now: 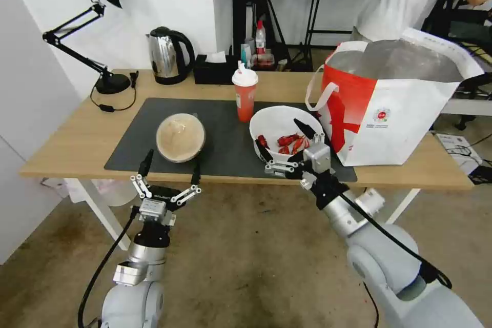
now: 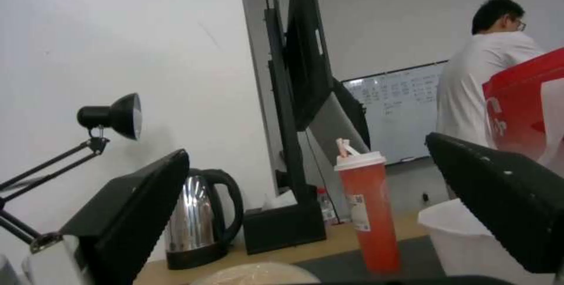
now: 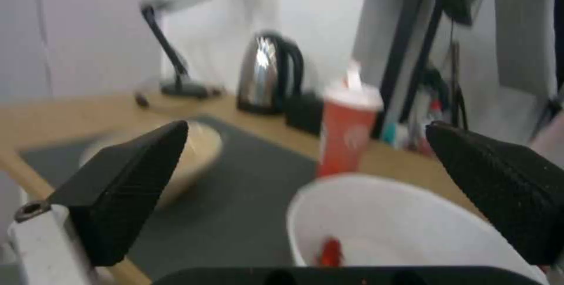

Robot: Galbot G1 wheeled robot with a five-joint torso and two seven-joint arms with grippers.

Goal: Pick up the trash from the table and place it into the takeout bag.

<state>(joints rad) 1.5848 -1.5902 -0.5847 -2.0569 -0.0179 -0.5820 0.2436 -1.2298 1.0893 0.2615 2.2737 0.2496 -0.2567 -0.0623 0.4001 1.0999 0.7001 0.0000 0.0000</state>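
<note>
R tool (image 1: 286,142) spread wide over white bowl (image 1: 284,125) near rim; L tool (image 1: 170,165) apart, before lidded bowl (image 1: 180,137).

The head camera looks forward and down over the long light-wood worktop (image 1: 77,143), while both wrist cameras sit low near its front edge, facing across it, sharing the red lidded drink cup (image 1: 245,93) (image 2: 367,214) (image 3: 346,137) and steel kettle (image 1: 166,56) (image 2: 197,219) (image 3: 267,73).

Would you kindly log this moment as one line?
right gripper: open, at crayfish bowl near rim | left gripper: open, before lidded bowl | takeout bag: upright, open
</note>
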